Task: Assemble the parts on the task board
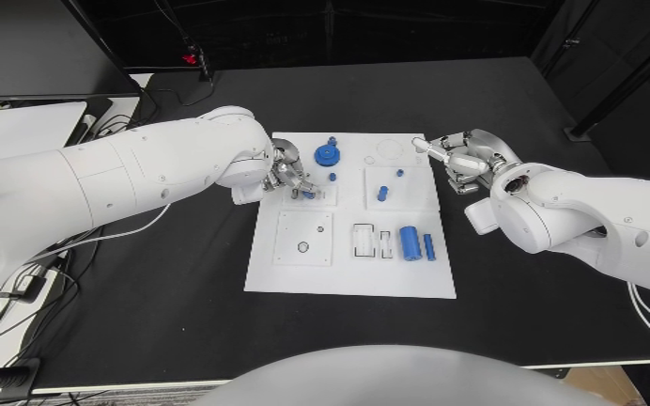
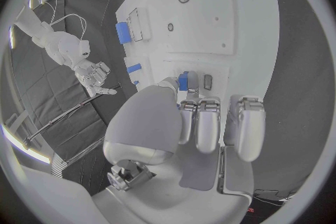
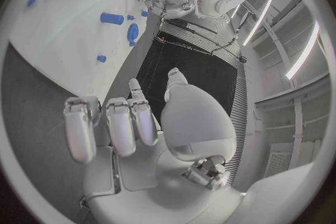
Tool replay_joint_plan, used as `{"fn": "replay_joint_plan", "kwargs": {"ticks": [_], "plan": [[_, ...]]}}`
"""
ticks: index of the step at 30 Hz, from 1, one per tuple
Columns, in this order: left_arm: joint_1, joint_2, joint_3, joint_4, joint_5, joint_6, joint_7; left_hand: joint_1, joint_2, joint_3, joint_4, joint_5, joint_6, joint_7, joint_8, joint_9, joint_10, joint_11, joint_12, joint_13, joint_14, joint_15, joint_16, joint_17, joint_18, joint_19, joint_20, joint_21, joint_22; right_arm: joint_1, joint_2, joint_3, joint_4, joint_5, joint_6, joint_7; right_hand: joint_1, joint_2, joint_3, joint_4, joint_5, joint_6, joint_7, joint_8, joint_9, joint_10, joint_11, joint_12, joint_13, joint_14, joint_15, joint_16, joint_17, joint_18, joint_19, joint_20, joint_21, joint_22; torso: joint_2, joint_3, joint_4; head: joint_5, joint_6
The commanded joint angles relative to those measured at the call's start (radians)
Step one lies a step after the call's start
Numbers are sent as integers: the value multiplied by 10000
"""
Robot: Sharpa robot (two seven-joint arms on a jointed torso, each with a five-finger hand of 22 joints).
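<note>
The white task board [image 1: 349, 270] lies in the middle of the black table. My left hand [image 1: 286, 177] hovers over the board's left half and pinches a small blue part [image 2: 183, 80] between thumb and fingers, low over the plate. A blue gear-like part [image 1: 327, 154] and a small blue peg [image 1: 332, 177] stand beside it. A short blue cylinder [image 1: 383, 193] lies in a square recess, with a thick blue cylinder [image 1: 410, 242] and a thin blue bar [image 1: 429, 246] further forward. My right hand [image 1: 465, 160] hangs at the board's right edge, fingers [image 3: 122, 123] apart, holding nothing.
Cables [image 1: 129, 119] and a black stand [image 1: 190, 54] sit at the table's back left. A white surface [image 1: 34, 124] borders the table's left side. Bare black tabletop [image 1: 542, 312] surrounds the board to the front and right.
</note>
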Motion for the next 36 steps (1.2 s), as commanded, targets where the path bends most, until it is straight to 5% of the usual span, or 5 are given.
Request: {"fn": "replay_joint_plan", "kwargs": {"ticks": [1, 36], "plan": [[13, 14, 7, -20, -58, -79, 35, 704, 587, 789, -704, 20, 202, -245, 33, 217, 1100, -19, -45, 2605, 1031, -27, 8, 2627, -63, 1026, -41, 31, 2634, 8, 2, 3, 16, 11, 60, 39, -70, 32, -46, -2, -5, -76, -18, 26, -10, 1040, 43, 25, 2632, 1057, 88, 25, 2634, -150, 1057, 48, 33, 2635, 5, 0, -7, 9, -15], [-35, 185, 6, -279, -59, 620, 18, 647, 524, 910, -657, -28, 202, -235, 3, 283, 1100, -8, -45, 2605, 1031, -13, 8, 2627, -63, 1026, -11, 31, 2634, 7, 9, 3, 79, 452, 61, 100, -485, 219, -252, 4, 9, -198, -11, 190, -15, 1040, 49, 25, 2632, 1057, 93, 25, 2634, -150, 1057, 52, 33, 2635, -2, 4, -1, 14, -80]]}}
